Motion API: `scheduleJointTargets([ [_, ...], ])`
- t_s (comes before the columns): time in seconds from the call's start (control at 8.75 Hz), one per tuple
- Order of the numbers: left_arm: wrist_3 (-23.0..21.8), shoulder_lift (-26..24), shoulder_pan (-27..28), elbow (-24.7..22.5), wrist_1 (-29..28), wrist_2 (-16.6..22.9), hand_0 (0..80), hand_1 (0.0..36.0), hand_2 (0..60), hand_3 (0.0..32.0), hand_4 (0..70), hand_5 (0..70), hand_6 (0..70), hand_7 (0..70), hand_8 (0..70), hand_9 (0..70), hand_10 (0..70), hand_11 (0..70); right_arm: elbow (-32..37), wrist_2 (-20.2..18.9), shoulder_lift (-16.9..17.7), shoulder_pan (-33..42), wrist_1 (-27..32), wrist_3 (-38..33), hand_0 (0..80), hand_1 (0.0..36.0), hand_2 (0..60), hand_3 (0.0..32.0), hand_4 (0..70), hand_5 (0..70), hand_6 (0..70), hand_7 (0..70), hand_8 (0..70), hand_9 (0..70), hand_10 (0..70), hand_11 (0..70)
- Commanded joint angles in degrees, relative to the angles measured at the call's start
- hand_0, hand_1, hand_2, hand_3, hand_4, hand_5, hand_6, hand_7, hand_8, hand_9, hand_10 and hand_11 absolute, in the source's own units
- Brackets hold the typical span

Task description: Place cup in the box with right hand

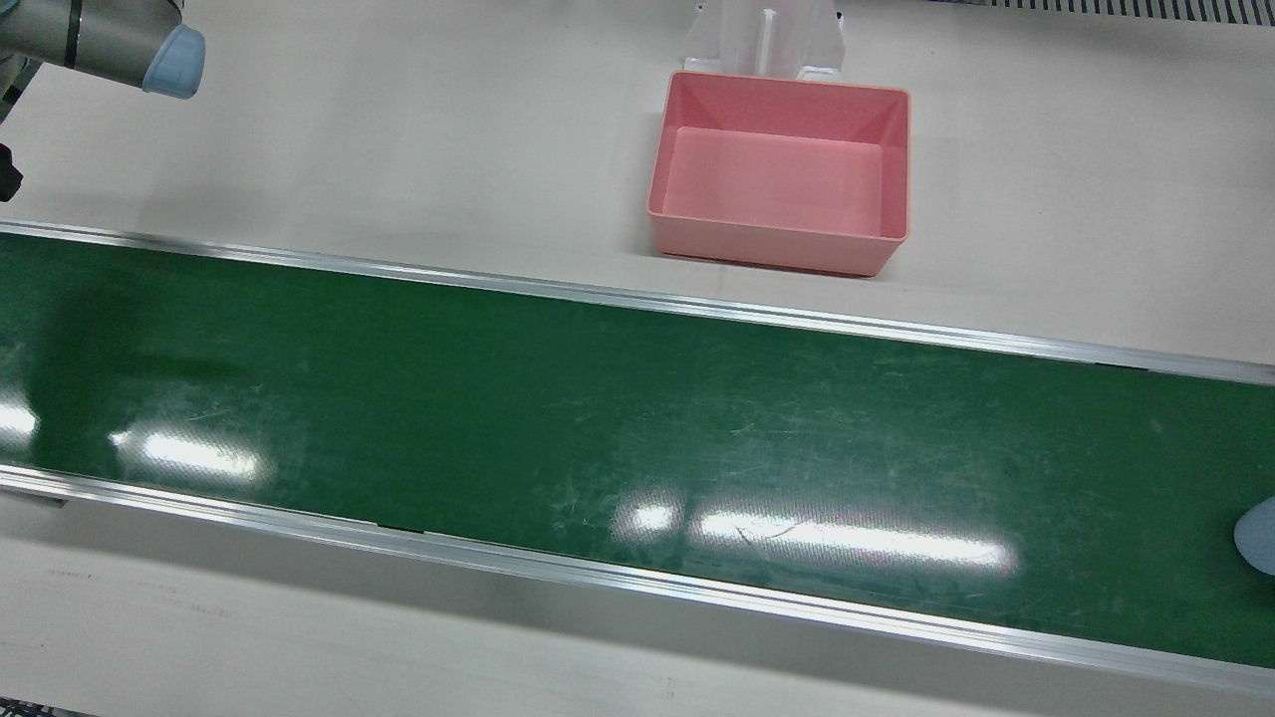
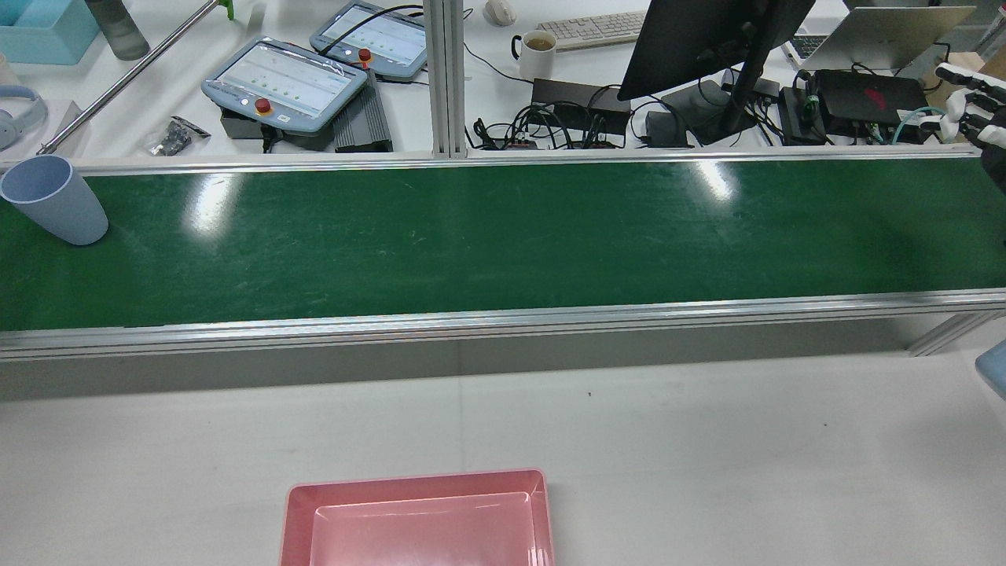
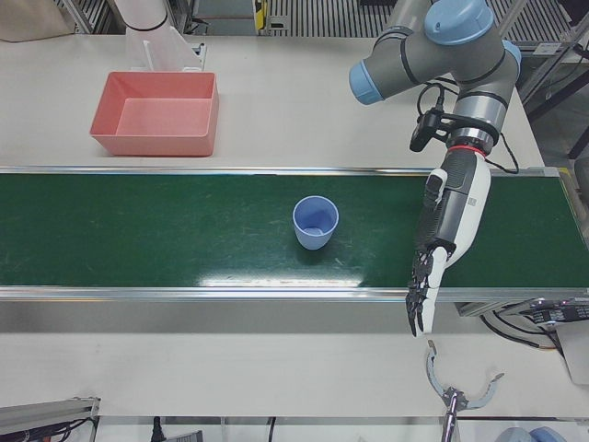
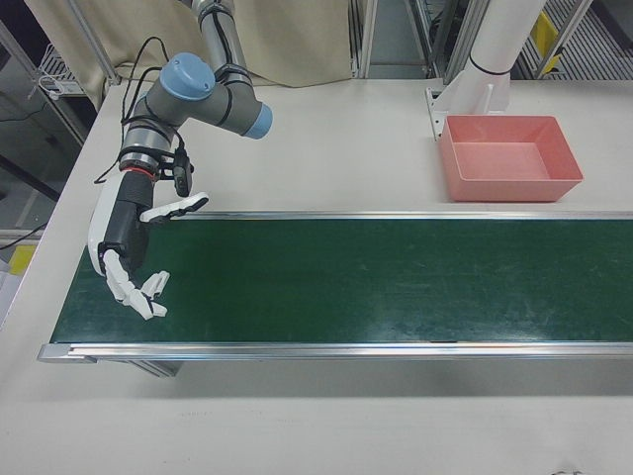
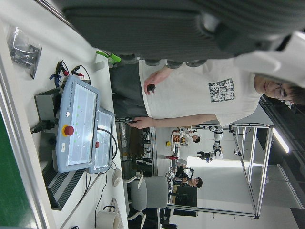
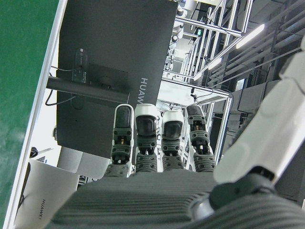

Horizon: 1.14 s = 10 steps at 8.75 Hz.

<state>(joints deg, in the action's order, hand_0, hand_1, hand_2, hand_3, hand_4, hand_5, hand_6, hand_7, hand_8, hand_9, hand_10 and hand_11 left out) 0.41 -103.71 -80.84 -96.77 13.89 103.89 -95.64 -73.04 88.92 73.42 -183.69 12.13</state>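
Blue cup sits upright on the belt, far from right hand, whose fingers are spread and empty, presumably waiting.

Glossy scuffed green belt; smooth plastic pink box; matt cup.

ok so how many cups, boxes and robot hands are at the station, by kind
cup: 1, blue, upright on the green belt
box: 1, pink, nothing inside
robot hands: 2, left robot hand and right robot hand, both open, holding nothing
total: 4
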Motion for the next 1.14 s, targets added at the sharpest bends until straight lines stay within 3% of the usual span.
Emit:
scheduleJointTargets([
  [0.0,0.0,0.0,0.0,-0.1,0.0,0.0,0.0,0.0,0.0,0.0,0.0,0.0,0.0,0.0,0.0,0.0,0.0,0.0,-0.9,0.0,-0.1,0.0,-0.3,0.3,45.5,0.0,0.0,0.0,10.6,7.2,31.9,70.0,40.7,66.2,22.4,32.9],
  [0.23,-0.1,0.0,0.0,-0.1,0.0,0.0,0.0,0.0,0.0,0.0,0.0,0.0,0.0,0.0,0.0,0.0,0.0,0.0,-3.0,0.1,-0.5,-1.1,-0.6,1.3,45.7,0.0,0.0,0.0,12.4,7.1,32.3,70.0,40.8,66.2,21.9,32.1],
  [0.34,-0.1,0.0,0.0,0.0,0.0,-0.1,0.0,0.0,0.0,0.0,0.0,0.0,0.0,0.0,0.0,0.0,0.0,0.0,-5.5,2.4,-0.8,-2.6,-1.3,3.9,45.5,0.0,0.0,0.0,13.4,7.0,32.9,70.0,41.0,66.4,21.6,31.7],
  [0.46,-0.1,0.0,0.0,0.0,0.0,-0.1,0.0,0.0,0.0,0.0,0.0,0.0,0.0,0.0,0.0,0.0,0.0,0.0,-7.0,7.5,-1.9,-6.7,-3.8,4.5,44.5,0.1,0.0,0.0,13.2,6.9,33.5,70.0,41.4,66.7,21.5,31.5],
  [0.57,-0.1,0.0,0.1,0.0,0.0,-0.1,0.0,0.0,0.0,0.0,0.0,0.0,0.0,0.0,0.0,0.0,0.0,0.0,-7.0,10.6,-5.5,-10.1,-7.2,4.4,41.1,3.7,2.0,0.0,11.0,6.8,33.9,70.0,41.7,67.1,20.7,30.2],
  [0.69,0.0,0.0,0.1,-0.1,0.0,0.0,0.0,0.0,0.0,0.0,0.0,0.0,0.0,0.0,0.0,0.0,0.0,0.0,-6.8,12.5,-9.0,-13.7,-9.8,4.6,38.1,6.8,13.4,0.0,13.0,6.3,33.8,70.0,41.8,67.3,20.0,29.1],
  [0.91,0.0,0.0,0.0,-0.2,0.1,-0.1,0.0,0.0,0.0,0.0,0.0,0.0,0.0,0.0,0.0,0.0,0.0,0.0,-7.0,21.3,-14.2,-20.9,-14.6,4.7,38.3,6.5,12.8,0.0,16.1,5.8,33.4,70.0,40.3,65.3,18.6,27.0],
  [1.03,0.0,0.0,0.0,-0.2,0.1,0.0,0.0,0.0,0.0,0.0,0.0,0.0,0.0,0.0,0.0,0.0,0.0,0.0,-7.0,23.4,-16.4,-23.1,-15.7,5.0,38.7,6.8,13.4,0.0,18.2,5.7,33.3,70.0,40.2,65.1,18.1,26.1],
])
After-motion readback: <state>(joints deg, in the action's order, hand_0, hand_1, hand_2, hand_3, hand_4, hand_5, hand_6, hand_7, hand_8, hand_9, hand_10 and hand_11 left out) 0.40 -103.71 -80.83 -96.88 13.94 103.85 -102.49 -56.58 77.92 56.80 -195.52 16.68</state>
